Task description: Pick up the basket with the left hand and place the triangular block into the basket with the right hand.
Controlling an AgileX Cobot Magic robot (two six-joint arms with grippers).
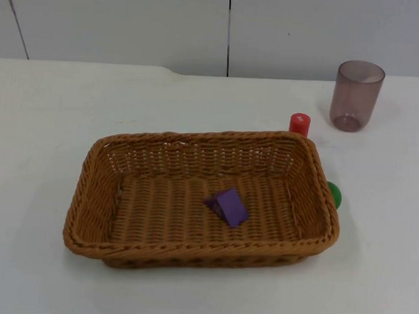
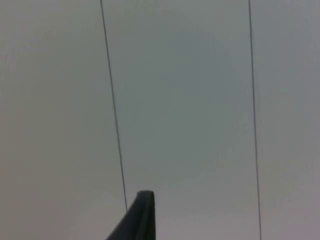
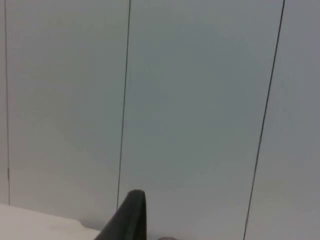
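white table (image 1: 44,122) | grey partition wall (image 1: 118,21) | basket (image 1: 89,200) resting on table

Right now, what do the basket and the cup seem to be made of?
Basket: probably woven wicker or rattan, matte brown; the interlaced strands show clearly. Cup: likely tinted translucent plastic, smooth, purplish-brown; its base shows through the wall, though glass cannot be ruled out.

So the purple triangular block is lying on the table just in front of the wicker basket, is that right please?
Not quite: the top view shows the purple triangular block lying inside the wicker basket, on its woven floor, not on the table in front of it.
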